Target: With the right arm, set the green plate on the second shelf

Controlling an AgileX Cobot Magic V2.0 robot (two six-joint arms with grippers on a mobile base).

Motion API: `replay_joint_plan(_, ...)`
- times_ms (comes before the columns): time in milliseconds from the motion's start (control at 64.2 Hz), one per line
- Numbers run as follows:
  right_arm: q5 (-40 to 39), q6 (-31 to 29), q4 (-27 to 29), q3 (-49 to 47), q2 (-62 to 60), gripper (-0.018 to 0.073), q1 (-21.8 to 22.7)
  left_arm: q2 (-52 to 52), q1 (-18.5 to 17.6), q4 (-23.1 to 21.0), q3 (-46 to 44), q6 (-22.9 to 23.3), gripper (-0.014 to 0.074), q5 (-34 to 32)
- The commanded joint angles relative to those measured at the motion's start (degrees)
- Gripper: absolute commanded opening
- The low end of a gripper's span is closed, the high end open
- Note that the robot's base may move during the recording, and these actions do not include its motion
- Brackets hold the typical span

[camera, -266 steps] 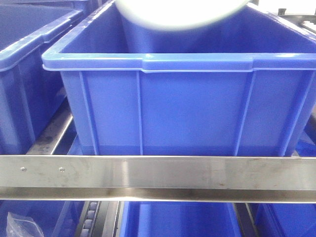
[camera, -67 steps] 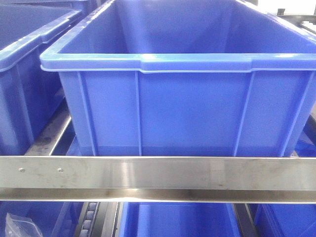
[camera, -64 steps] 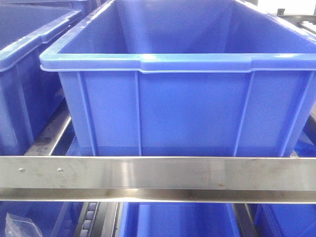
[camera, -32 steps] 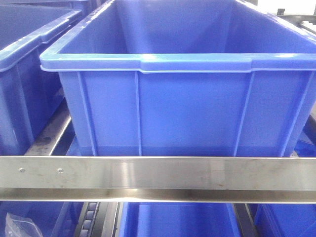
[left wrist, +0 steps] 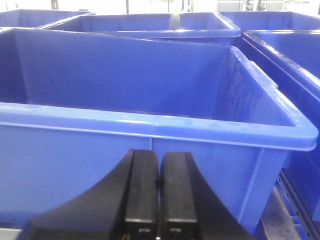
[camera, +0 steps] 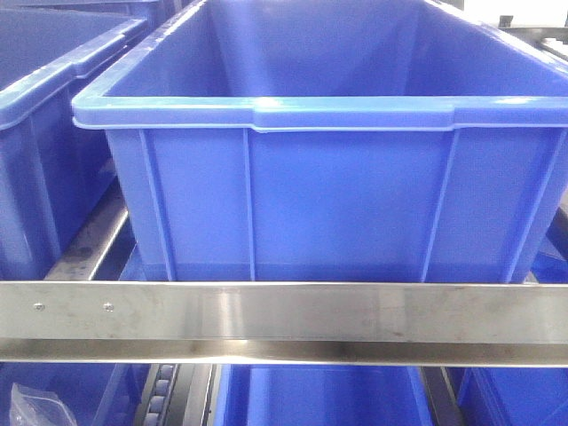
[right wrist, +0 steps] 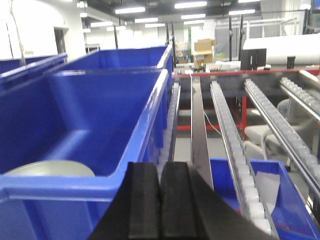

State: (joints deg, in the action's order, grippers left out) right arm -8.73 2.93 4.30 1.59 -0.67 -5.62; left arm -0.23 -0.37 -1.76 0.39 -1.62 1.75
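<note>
The right gripper [right wrist: 160, 200] shows its two black fingers pressed together with nothing between them, poised just outside the near rim of a blue plastic bin [right wrist: 145, 120]. Inside that bin, the green plate [right wrist: 50, 168] lies flat on the floor at the near left corner, only its pale upper part visible above the rim. To the right of the bin run metal roller tracks [right wrist: 227, 130] of the shelf. The left gripper [left wrist: 159, 195] also has its jaws closed and empty, facing the side wall of another blue bin [left wrist: 150, 125]. In the front view, a steel shelf rail [camera: 284, 321] crosses below a blue bin.
</note>
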Motion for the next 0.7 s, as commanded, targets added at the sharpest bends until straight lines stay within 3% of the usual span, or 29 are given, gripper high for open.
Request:
replay_joint_plan(0, -5.9, -0.7, 0.5, -1.0, -1.1, 0.0071, 0.4, -1.0, -0.1, -0.2, 2.3, 0.1, 0.0130, -5.1)
replay_joint_plan(685, -1.2, 0.0, -2.1, -1.0, -1.1, 0.0071, 0.4, -1.0, -0.1, -0.2, 2.3, 0.1, 0.0130, -5.1)
